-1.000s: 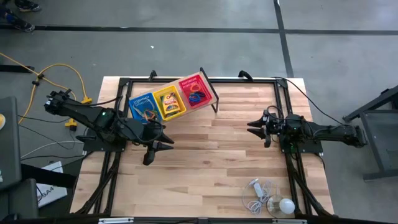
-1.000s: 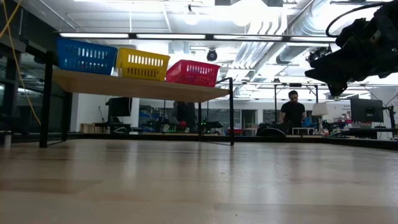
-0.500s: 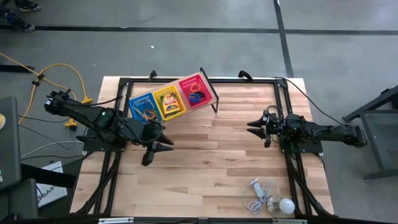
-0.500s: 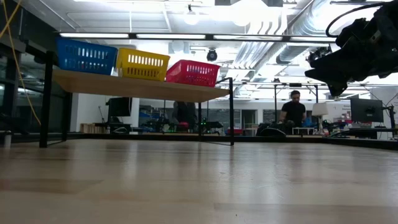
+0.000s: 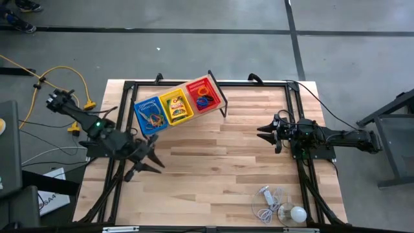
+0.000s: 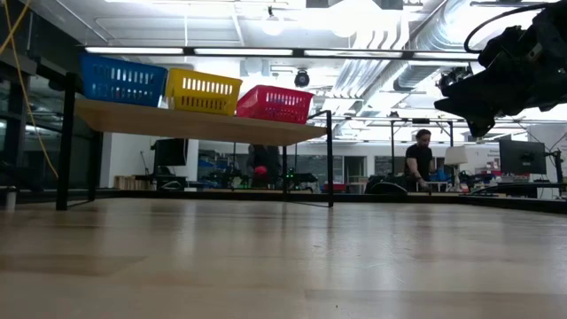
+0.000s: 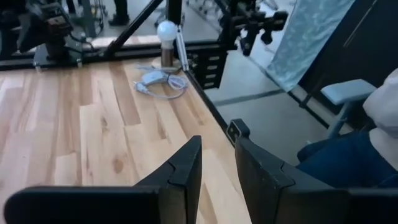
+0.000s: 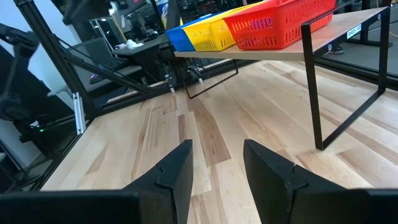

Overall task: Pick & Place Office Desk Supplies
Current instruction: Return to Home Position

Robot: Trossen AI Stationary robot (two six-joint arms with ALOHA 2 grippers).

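Farthest from the shelf (image 5: pixel 220 99), at the table (image 5: pixel 213 168) corner diagonally opposite it, lies the white bulb (image 5: pixel 297 213) with its thin cord (image 5: pixel 267 199) loosely coiled beside it. The left wrist view shows the same bulb (image 7: pixel 166 28) and cord (image 7: pixel 155 81) across the planks.

Closer to the shelf, the left gripper (image 5: pixel 147 163) hangs over the table, on the near side of the shelf end that carries the blue basket and clear of it. Its fingers (image 7: pixel 186 165) stand apart with a narrow gap between them. Nothing lies in that gap, and they touch nothing.

The right gripper (image 5: pixel 262 134) is off to the side of the shelf's red-basket end, well apart from it, and points toward the middle of the table. Its own wrist view shows the fingers (image 8: pixel 177 168) parted, with only bare wood seen between them. It holds nothing and touches nothing. In the low view the right arm (image 6: pixel 514 62) hangs high above the tabletop.

On the shelf board three baskets stand in a row, side by side: the blue basket (image 5: pixel 149 113), the yellow basket (image 5: pixel 176 107) in the middle, and the red basket (image 5: pixel 204 95). Tan rubber bands (image 5: pixel 154 117) lie in the blue one and a crayon box (image 5: pixel 178 109) in the yellow one. The red one holds small blue and dark pieces, too small to tell apart. Black legs lift the board off the table.

Beyond the shelf, in the room behind, a person (image 6: pixel 418 155) stands at a bench.
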